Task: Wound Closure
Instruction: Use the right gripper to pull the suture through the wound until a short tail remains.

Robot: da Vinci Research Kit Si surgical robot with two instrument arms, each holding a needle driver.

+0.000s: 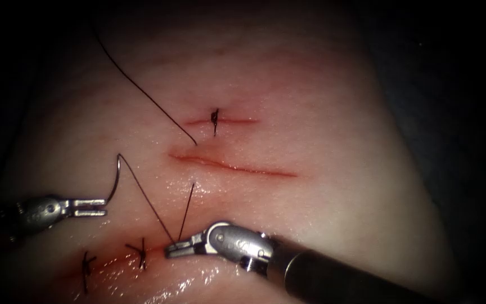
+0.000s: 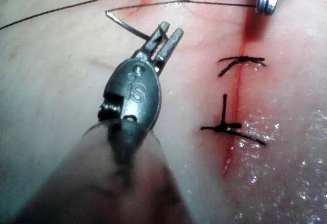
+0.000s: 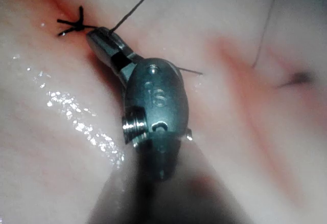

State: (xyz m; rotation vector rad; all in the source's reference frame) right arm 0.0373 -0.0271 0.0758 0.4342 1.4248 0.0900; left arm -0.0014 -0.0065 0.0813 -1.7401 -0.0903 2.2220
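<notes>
Right tool [image 1: 171, 249], nearest the endoscope, comes in over the near edge of the tissue [image 1: 322, 186]. Its fingers [image 1: 182, 246] are pressed together, pinching the thread [image 1: 152, 211] right at the lowest cut [image 1: 113, 260], just beside a knotted stitch [image 1: 142, 250]. Right wrist view agrees: fingers [image 3: 104, 42] closed, a strand running up from the tip, stitch [image 3: 71, 23] next to it.

Going left to right in the endoscope view:
- Left tool [image 1: 103, 207] sits toward the left edge of the tissue. Fingers [image 1: 88, 201] pinch the needle [image 1: 113, 179] at the end of its curve. From there the needle arcs upward, free of the tissue. In the left wrist view the needle [image 2: 127, 24] crosses between the fingers [image 2: 171, 42], which are closed on it.
- From the needle's upper end the thread runs down and right to the right tool's tip. A second strand rises from that tip to a point just below the middle cut [image 1: 237, 166].
- Another knotted stitch [image 1: 85, 267] lies on the lowest cut, left of the first one.
- A long strand [image 1: 142, 87] comes from the far left edge of the tissue and ends just above the left end of the middle cut.
- Middle cut is open, with the thread passed under it but not yet knotted. Far cut [image 1: 223, 120] above it carries one knotted stitch [image 1: 215, 118].

Red fluid [image 1: 136, 264] lines the lowest cut.
</notes>
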